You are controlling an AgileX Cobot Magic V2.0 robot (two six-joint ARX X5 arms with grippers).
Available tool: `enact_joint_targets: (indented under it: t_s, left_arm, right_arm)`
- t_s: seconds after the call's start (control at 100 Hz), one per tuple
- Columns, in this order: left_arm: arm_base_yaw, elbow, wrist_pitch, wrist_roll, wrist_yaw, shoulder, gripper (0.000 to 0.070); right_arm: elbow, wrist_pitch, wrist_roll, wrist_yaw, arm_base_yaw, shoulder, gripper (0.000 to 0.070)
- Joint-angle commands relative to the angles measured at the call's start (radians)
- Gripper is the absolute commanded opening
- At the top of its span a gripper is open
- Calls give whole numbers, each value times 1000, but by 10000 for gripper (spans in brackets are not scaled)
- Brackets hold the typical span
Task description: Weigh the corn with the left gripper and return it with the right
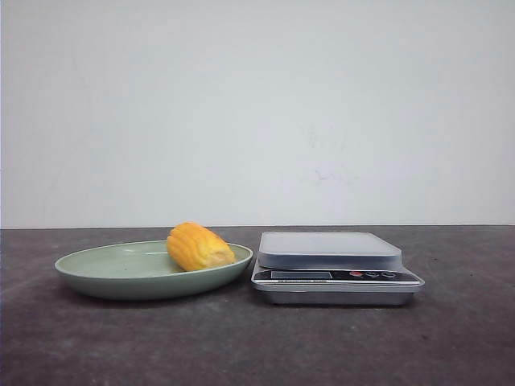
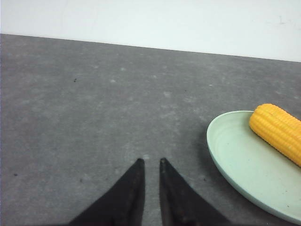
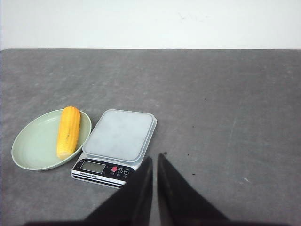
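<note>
The yellow-orange corn lies on its side in a pale green plate, left of a silver kitchen scale whose platform is bare. Neither arm shows in the front view. In the left wrist view, the left gripper hangs over bare table, shut with only a thin slit and nothing between its fingers; the corn and plate lie off to one side. The right gripper is shut and empty, hovering beside the scale, with the corn beyond in the plate.
The table is a dark grey surface ending at a white wall behind. The scale's display and buttons face the robot. Plate and scale stand almost touching.
</note>
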Motion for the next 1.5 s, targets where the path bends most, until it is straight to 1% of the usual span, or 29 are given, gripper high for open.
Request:
enact_joint_targets:
  t_s: [0.0,0.36,0.41,0.47,0.54,0.59,0.64,0.75,0.91,1.04,1.1,1.229,1.339,1.489]
  left_arm:
    - [0,-18,-6,10,-3,-1,16]
    - [0,-18,-6,10,-3,-1,16]
    - [0,-18,-6,10,-3,-1,16]
    - [0,-18,-6,10,-3,-1,16]
    - [0,-18,-6,10,-3,-1,16]
    - [0,-18,-6,10,-3,-1,16]
    - [0,-18,-6,10,-3,-1,16]
    - [0,-18,-6,10,-3,-1,16]
    - [0,-18,-6,10,-3,-1,15]
    - [0,-18,-6,10,-3,-1,16]
    - [0,-18,-6,10,-3,-1,16]
    - [0,-18,-6,10,-3,-1,16]
    - [0,-18,-6,10,-3,-1,16]
    - [0,-18,-6,10,-3,-1,16]
  right_arm:
    - [9,10,8,1,3,0,13]
    - [9,10,8,1,-3,-9,13]
    - [9,10,7,2,-24,-16,13]
    - [8,14,-36,17,-71,-29,13]
    - [-3,35,-53,37,-138,-48,13]
    - [-26,73,-73,47,-181,-64,13]
    - [-78,149,-100,51,-231,-90,13]
    - [-243,360,-146,45,-333,-162,13]
    - [-533,598,-153,-12,-463,-263,13]
    - [-749,748,-153,-43,-510,-316,13]
    - [-828,785,-153,-59,-512,-336,13]
    - [-947,812,-148,-66,-510,-353,13]
    - [-996,812,-148,-116,-506,-353,13]
    - [-1034,840,-149,-118,-472,-353,13]
